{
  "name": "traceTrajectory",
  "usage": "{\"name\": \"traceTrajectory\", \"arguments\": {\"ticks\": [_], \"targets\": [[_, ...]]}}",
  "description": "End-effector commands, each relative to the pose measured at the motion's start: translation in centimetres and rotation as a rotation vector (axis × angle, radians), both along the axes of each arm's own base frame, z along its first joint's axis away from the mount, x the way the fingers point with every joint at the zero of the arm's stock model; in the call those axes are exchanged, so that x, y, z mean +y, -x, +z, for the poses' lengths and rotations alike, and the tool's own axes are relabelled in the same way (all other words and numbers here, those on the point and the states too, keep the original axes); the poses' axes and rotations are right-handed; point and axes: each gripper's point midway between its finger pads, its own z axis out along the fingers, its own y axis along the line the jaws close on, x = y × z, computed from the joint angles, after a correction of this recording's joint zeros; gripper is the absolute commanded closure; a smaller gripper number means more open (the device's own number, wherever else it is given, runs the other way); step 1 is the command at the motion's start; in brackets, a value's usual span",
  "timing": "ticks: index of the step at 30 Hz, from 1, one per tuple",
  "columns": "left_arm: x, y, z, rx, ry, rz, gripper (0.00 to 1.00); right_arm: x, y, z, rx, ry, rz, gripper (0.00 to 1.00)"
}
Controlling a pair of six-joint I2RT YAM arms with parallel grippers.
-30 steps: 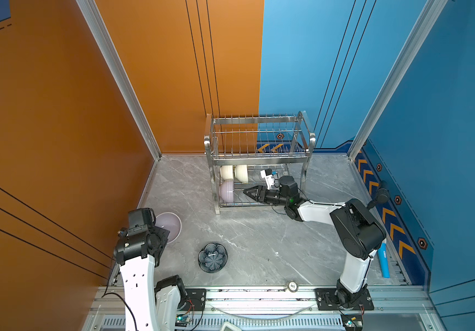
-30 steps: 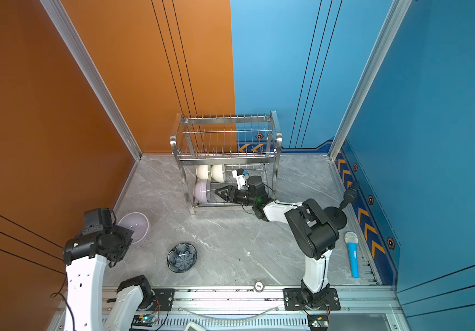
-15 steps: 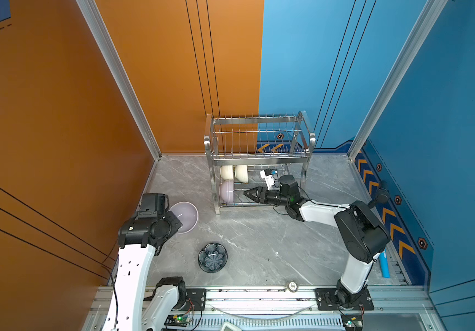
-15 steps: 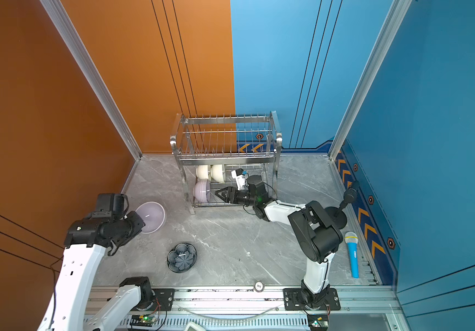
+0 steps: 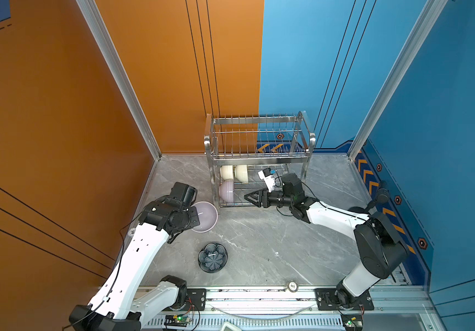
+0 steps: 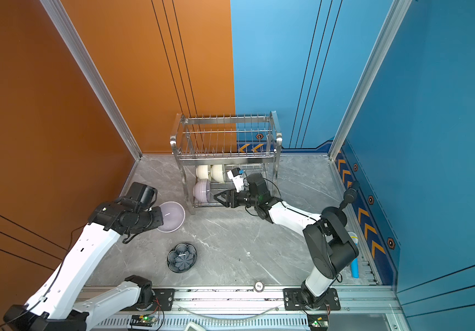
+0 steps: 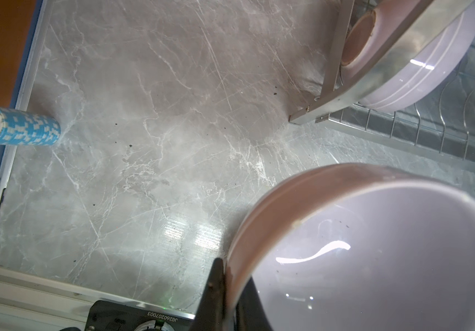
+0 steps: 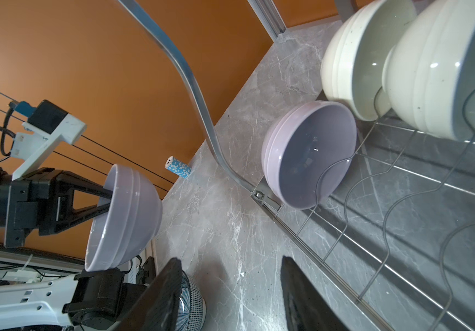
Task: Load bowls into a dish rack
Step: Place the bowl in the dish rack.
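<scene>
My left gripper (image 7: pixel 230 275) is shut on the rim of a pale lilac bowl (image 5: pixel 206 216), one finger inside and one outside. It holds the bowl tilted above the table, just left of the dish rack (image 5: pixel 259 137). In the right wrist view the held bowl (image 8: pixel 127 217) hangs on its side. On the rack's lower tier stand two cream bowls (image 5: pixel 227 172) (image 5: pixel 242 172) and a second lilac bowl (image 5: pixel 227 189). A dark blue-grey flower-rimmed bowl (image 5: pixel 212 258) sits upright on the table in front. My right gripper (image 5: pixel 247 197) is open and empty at the rack's lower front edge.
A stack of blue poker chips (image 7: pixel 15 126) stands by the orange wall at the table's left edge. A blue cylinder (image 6: pixel 353 258) lies along the right edge, with a black knobbed post (image 5: pixel 382 195) behind it. The rack's upper tier (image 6: pixel 224 154) holds nothing.
My left arm has carried the lilac bowl to the right, from near the left wall towards the rack. The right gripper has stayed about where it was, still open.
</scene>
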Motion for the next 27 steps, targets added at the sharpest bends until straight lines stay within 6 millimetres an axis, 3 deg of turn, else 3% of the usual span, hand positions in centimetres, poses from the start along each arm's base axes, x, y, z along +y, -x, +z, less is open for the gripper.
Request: {"name": "traceTrajectory", "arguments": {"ticks": [1, 9, 14, 27], "targets": [[-0.3, -1.3, 1.8, -0.065, -0.046, -0.036, 1.0, -0.4, 1.6, 0.1, -0.052, 0.057, 0.055, 0.43], [-2.0, -1.9, 1.2, -0.034, -0.081, -0.107, 1.0, -0.1, 5.3, 1.9, -0.205, 0.149, 0.174, 0.43], [-2.6, -1.9, 0.7, -0.013, -0.086, -0.133, 1.0, 1.3, 8.7, 2.6, -0.356, 0.284, 0.272, 0.43], [-4.4, -1.6, -0.3, 0.024, -0.099, -0.211, 1.0, 3.9, 13.3, 2.3, -0.585, 0.51, 0.412, 0.44]]}}
